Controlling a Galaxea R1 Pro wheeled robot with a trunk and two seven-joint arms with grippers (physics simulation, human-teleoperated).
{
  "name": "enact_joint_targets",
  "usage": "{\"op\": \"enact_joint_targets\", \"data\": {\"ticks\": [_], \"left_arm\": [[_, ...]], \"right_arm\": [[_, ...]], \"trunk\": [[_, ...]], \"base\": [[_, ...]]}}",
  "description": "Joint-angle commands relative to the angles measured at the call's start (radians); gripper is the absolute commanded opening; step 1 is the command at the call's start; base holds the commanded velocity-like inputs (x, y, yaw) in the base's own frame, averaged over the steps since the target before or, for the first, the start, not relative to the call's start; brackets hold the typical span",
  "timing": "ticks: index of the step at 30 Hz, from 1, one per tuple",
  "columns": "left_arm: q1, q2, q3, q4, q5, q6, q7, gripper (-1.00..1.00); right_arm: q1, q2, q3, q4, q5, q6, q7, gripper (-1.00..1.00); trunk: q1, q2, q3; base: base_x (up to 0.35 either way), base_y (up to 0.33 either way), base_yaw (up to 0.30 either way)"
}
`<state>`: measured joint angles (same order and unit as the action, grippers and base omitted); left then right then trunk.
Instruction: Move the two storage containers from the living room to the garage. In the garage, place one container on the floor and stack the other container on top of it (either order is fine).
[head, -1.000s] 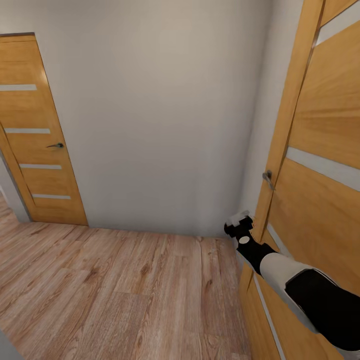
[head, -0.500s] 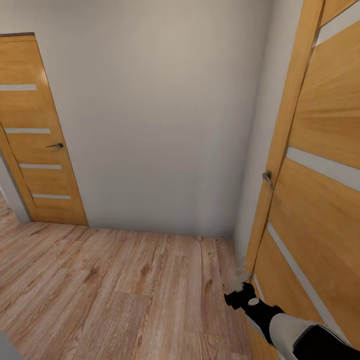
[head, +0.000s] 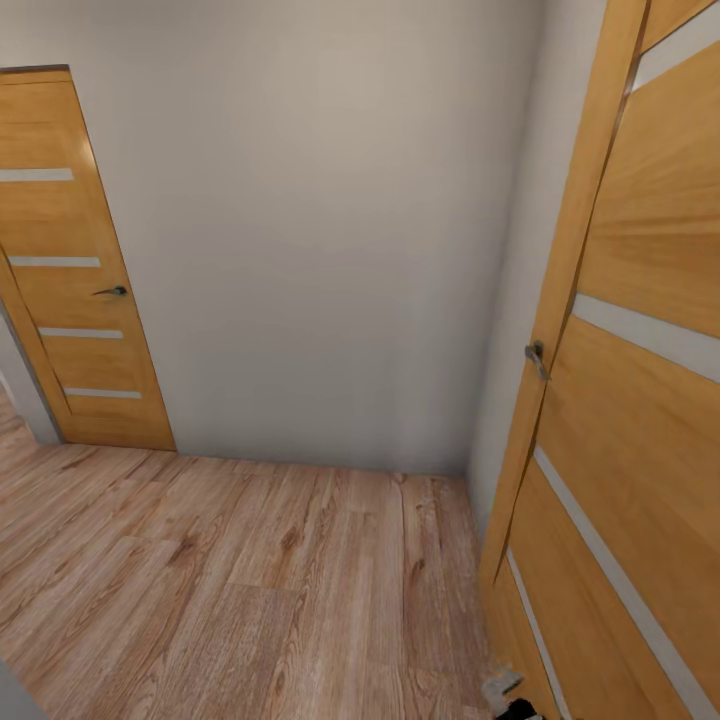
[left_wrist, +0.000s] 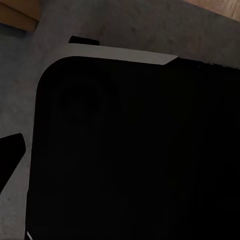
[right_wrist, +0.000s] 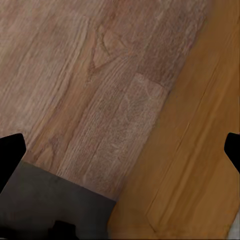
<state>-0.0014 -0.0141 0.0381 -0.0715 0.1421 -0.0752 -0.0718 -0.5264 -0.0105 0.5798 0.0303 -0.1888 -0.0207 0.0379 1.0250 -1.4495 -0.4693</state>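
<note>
Head view looks into a plain corner: a white-grey wall (head: 330, 230) straight ahead, light wood plank flooring (head: 250, 590) below it, a closed wooden door (head: 70, 270) with pale horizontal strips and a dark lever handle (head: 112, 291) at the left. At the right an open wooden door (head: 640, 380) of the same make stands at a slant, its broad face towards us, with a small metal handle (head: 536, 356) on its edge. Just the tip of the right gripper (head: 510, 698) pokes up at the bottom edge of that view, low by the foot of the open door, apart from the handle above. From the right wrist view, two dark fingertips (right_wrist: 11, 155) sit far apart at opposite sides of the picture, so the jaws are spread wide with nothing between them; beyond lie the plank floor and the door's orange-brown face (right_wrist: 200, 165), plus a grey patch (right_wrist: 55, 205) near the camera. Left wrist view shows a big black rounded body with a pale rim (left_wrist: 120, 54) over grey ground, and one dark fingertip (left_wrist: 10, 152) at the side; whether the left gripper is spread or closed I cannot tell. No storage containers in sight here.
</note>
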Motion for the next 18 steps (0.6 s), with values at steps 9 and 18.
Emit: {"op": "enact_joint_targets", "data": {"ticks": [9,18], "left_arm": [[0.0,0.001,0.004,0.001,0.009,0.0,-0.005,1.0],[0.0,0.0,0.005,0.001,0.01,0.001,-0.005,1.0]], "right_arm": [[0.307,-0.002,0.007,0.003,-0.011,-0.15,-0.006,1.0],[0.347,-0.002,0.008,0.003,-0.011,-0.16,0.001,1.0]], "trunk": [[0.0,-0.001,-0.001],[0.0,-0.001,-0.001]], "base": [[0.0,0.0,0.0],[0.0,0.0,0.0]]}}
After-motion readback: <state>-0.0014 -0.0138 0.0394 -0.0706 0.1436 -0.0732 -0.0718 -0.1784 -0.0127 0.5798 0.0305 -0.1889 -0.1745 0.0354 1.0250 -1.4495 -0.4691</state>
